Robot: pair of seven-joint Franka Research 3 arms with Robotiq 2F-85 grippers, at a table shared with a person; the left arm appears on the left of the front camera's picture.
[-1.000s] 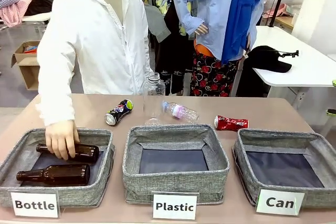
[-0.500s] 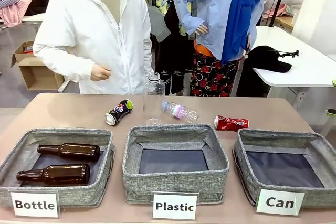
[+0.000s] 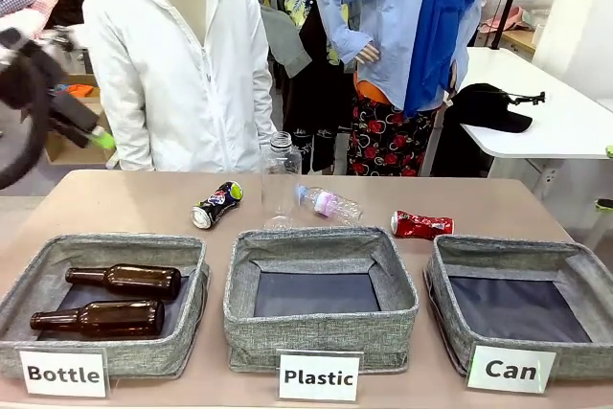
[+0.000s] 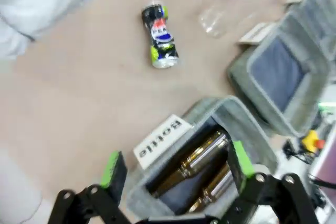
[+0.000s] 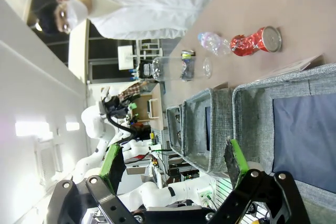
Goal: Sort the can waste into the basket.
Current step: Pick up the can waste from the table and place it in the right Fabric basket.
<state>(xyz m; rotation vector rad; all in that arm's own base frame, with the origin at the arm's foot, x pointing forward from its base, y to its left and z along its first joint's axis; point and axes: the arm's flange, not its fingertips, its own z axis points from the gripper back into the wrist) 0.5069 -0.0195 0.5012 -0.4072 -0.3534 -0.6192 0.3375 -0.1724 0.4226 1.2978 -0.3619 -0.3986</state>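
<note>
1. Your left gripper (image 4: 176, 161) is spread wide, with nothing between its green pads. Its wrist camera is blurred but shows it hanging over the Bottle basket (image 4: 247, 135), where two brown bottles (image 4: 202, 158) lie side by side.
2. From that gripper, the dark can (image 4: 160, 38) lies on its side on the bare table (image 4: 79, 103) at about 12 o'clock, well apart from the fingers.
3. In the front view your left arm (image 3: 24, 93) is a blurred shape at 9 o'clock, off the table's left edge.
4. Your right gripper (image 5: 174, 160) is also spread and holds nothing. Its camera is rolled sideways.
5. The Can basket (image 3: 498, 246) sits at 3 o'clock of the Plastic basket (image 3: 321, 332), and only its dark bottom shows inside.
6. The red can (image 3: 421, 225) lies on the table just beyond that basket's far-left corner, at about 11 o'clock from its middle.
7. Two clear bottles (image 3: 330, 203) are at 12 o'clock of the Plastic basket, one upright and one lying down.
8. A person (image 3: 182, 55) in a white jacket stands at the far side.
</note>
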